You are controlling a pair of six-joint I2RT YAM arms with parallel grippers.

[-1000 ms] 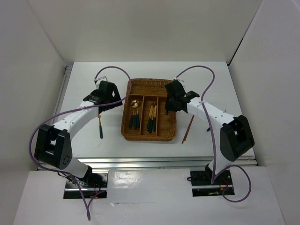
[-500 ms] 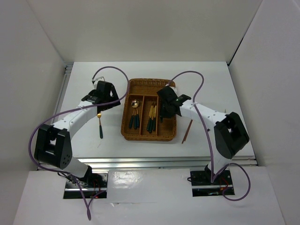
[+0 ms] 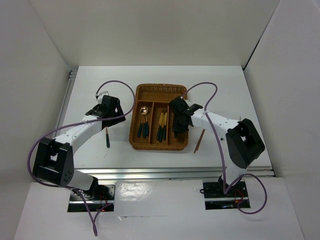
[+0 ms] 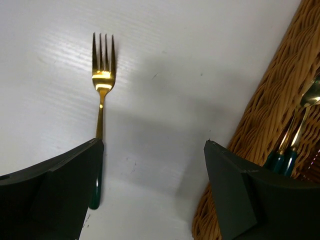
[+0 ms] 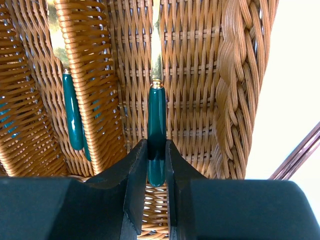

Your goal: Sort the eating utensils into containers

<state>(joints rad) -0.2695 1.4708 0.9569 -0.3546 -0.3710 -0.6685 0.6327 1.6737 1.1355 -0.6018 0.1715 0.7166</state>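
your right gripper (image 5: 156, 147) is clamped on the dark teal handle of a fork (image 5: 156, 107). its narrow gold stem points away, held low over the right-hand long slot of the wicker tray (image 5: 240, 100). you cannot tell whether the fork touches the woven floor. if you let go while it hangs above the weave, it could bounce and come to rest tilted against the divider. other teal-handled utensils (image 5: 72, 115) lie in the next slot beyond that divider. opening the jaws wide could also catch the braided outer wall, just beside them. chopsticks (image 3: 200, 140) lie on the table (image 3: 225, 90) outside that wall, not yet sorted.

your left gripper (image 4: 152, 150) hangs over the table with its jaws wide apart and holds nothing. a fork (image 4: 101, 85) lies below, tines away, but its handle runs under one finger (image 4: 60, 190), not between the two. closing from here would likely miss it or push it sideways. coming straight down would press that finger onto the handle. the other finger sits near the tray's side and could snag the wicker.
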